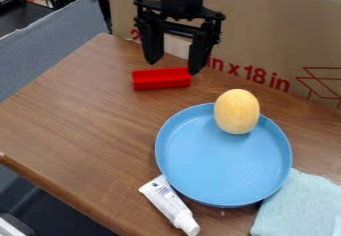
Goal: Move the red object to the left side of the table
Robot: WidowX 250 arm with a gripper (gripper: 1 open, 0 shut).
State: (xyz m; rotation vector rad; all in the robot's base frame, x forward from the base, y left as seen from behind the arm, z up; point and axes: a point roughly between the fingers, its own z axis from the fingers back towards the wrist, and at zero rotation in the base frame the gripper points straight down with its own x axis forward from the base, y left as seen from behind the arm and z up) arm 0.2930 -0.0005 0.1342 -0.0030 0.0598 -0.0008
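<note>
Nearest item: small white squeeze tube with dark print [170, 206], lying flat on the brown wood-grain worktop [80, 111], touching or just off the near rim of the round blue plastic plate [200, 175].
Landmark: the round blue plate, used below for every placement.
Cloth: pale blue folded towel [304, 208], just right of the plate at the frame's corner.
Egg: yellow egg-shaped object [237, 112], standing upright on the far part of the plate.
Red object: small bright red rectangular bar [162, 77], lying flat on the worktop beyond the plate and to its left, apart from its rim, its long side running roughly across the view.
Hand: black two-fingered hand [177, 53], beyond the plate, pointing down, fingers spread wide and holding nothing; it sits above and slightly behind the bar, not touching it as far as can be seen.
Backdrop: brown cardboard box with red lettering [266, 51], standing behind the plate.
Step in hand: judged to be the approach before grasping.
Doing it well: centre the spread fingers over the bar's middle, straddle its narrow width, descend until the tips near the worktop, then close.
Risk: an off-centre descent could land a fingertip on the bar and nudge it.
Destination: bare worktop far left of the plate.
</note>
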